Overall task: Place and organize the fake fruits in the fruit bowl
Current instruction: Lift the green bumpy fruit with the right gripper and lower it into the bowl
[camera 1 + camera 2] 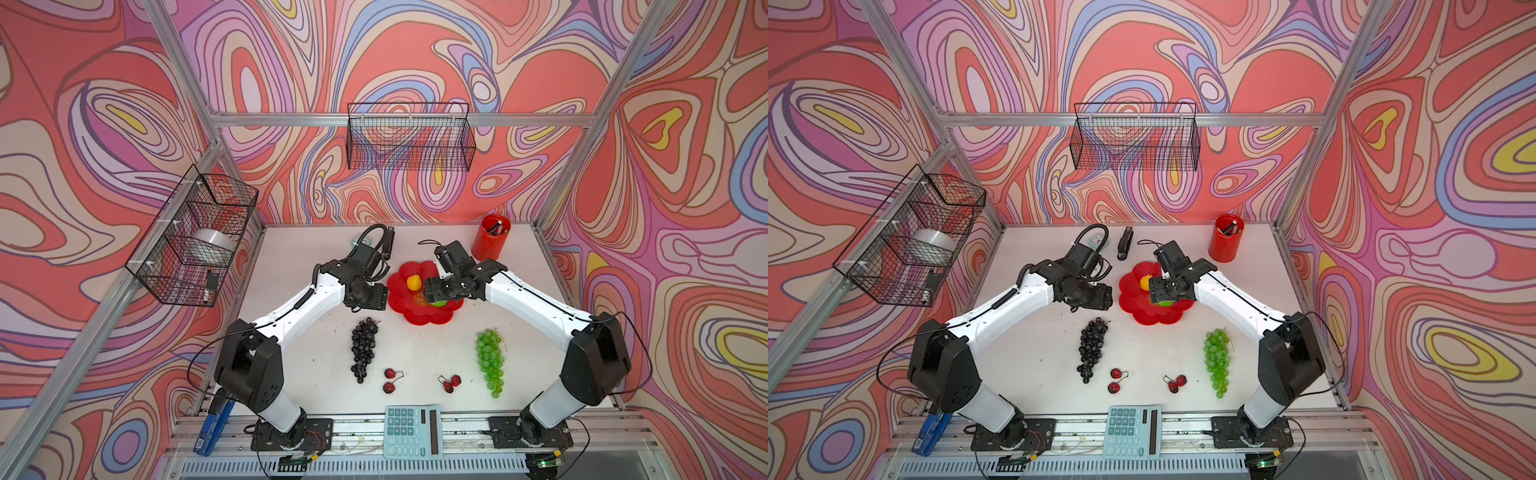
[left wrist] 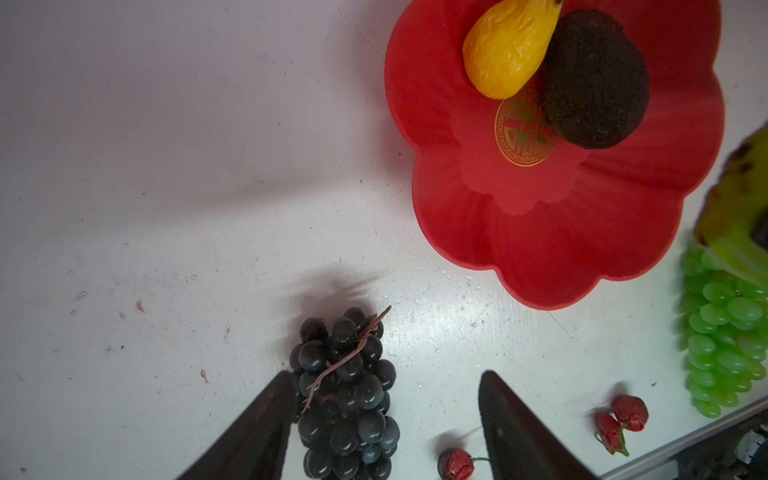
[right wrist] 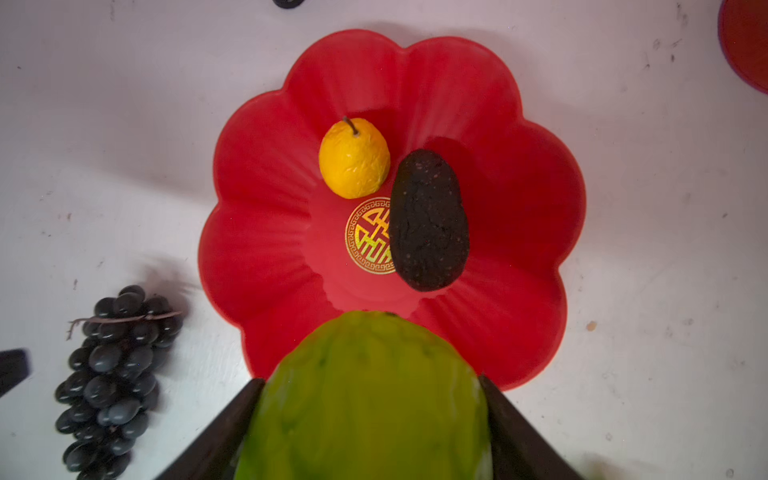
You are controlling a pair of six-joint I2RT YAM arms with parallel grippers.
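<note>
The right claw (image 3: 370, 380) is clenched on the bumpy lime-green fruit (image 3: 368, 415). One finger presses on each side of the fruit so it cannot slip out. The claw holds it over the front part of the red fruit bowl (image 3: 519, 208). I think that spot is picked because it is bare there. I cannot tell if the fruit touches the bowl yet.

Two fruits already lie in the bowl. The small yellow-orange fruit (image 3: 354, 158) and the dark avocado (image 3: 428, 220) sit side by side, touching, by the gold mark in the middle. The avocado covers part of that mark.

The left claw (image 2: 385, 374) has its fingers spread wide and grips nothing. It hangs just outside the bowl, near the stem end of the dark purple grape bunch (image 1: 363, 349). It looks lined up to get those grapes, and out there it will not bump the other arm.

The green grape bunch (image 1: 490, 361) and the two cherry pairs (image 1: 390, 380) (image 1: 451, 383) lie on the white tabletop (image 1: 424, 353), apart from the bowl. So I think the job is less than half done.
</note>
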